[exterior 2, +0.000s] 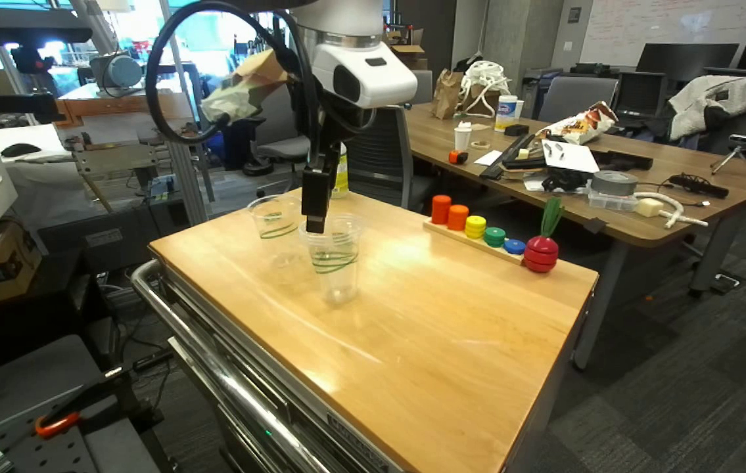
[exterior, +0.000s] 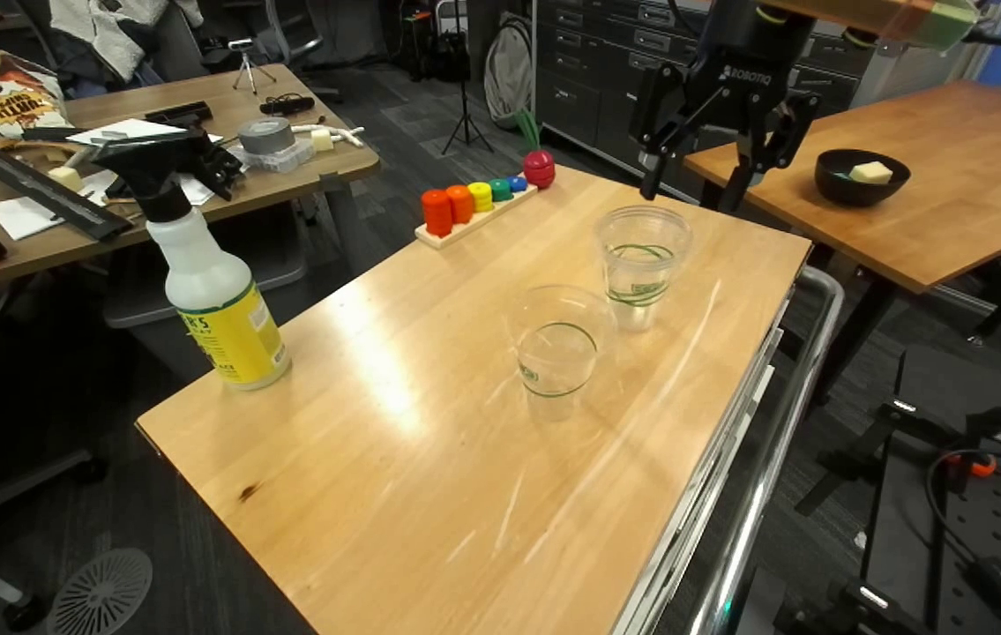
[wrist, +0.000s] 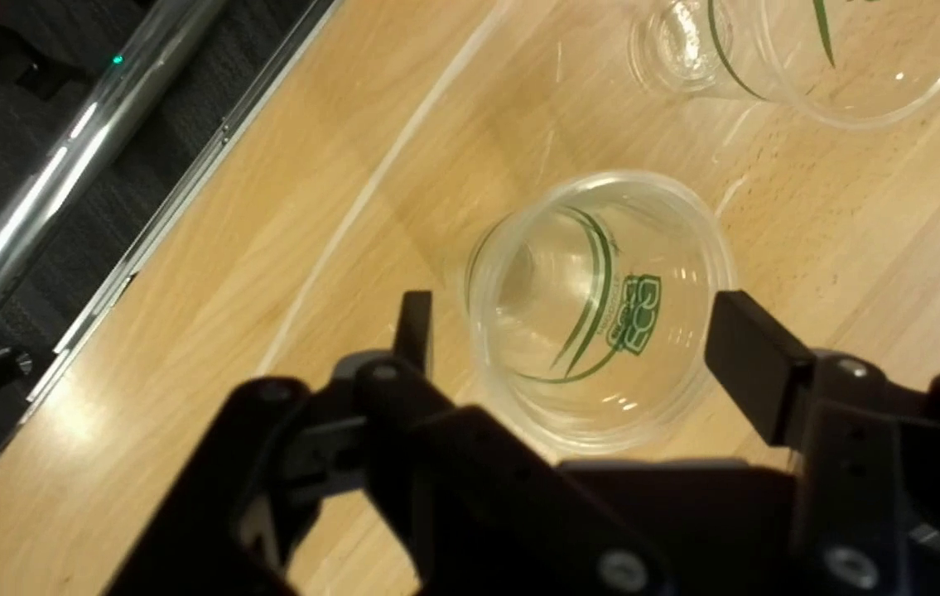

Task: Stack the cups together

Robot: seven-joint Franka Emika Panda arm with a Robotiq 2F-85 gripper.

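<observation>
Clear plastic cups stand upright on the wooden cart top. One group [exterior: 638,273] shows doubled rims and doubled green print, like cups nested in each other; it also shows in an exterior view [exterior 2: 334,266] and mid-frame in the wrist view [wrist: 594,323]. A single cup [exterior: 556,353] stands apart beside it, also in an exterior view [exterior 2: 277,226] and at the top right of the wrist view [wrist: 842,58]. My gripper [exterior: 692,192] is open and empty at about rim height or just above the nested cups. In the wrist view its fingers [wrist: 576,348] straddle their rim.
A yellow-labelled spray bottle [exterior: 231,309] stands at a cart corner. A wooden toy with coloured discs [exterior: 474,207] and a red radish toy [exterior: 539,168] lie along an edge. A metal rail [exterior: 773,494] runs along the cart side. A black bowl [exterior: 844,190] is on another table.
</observation>
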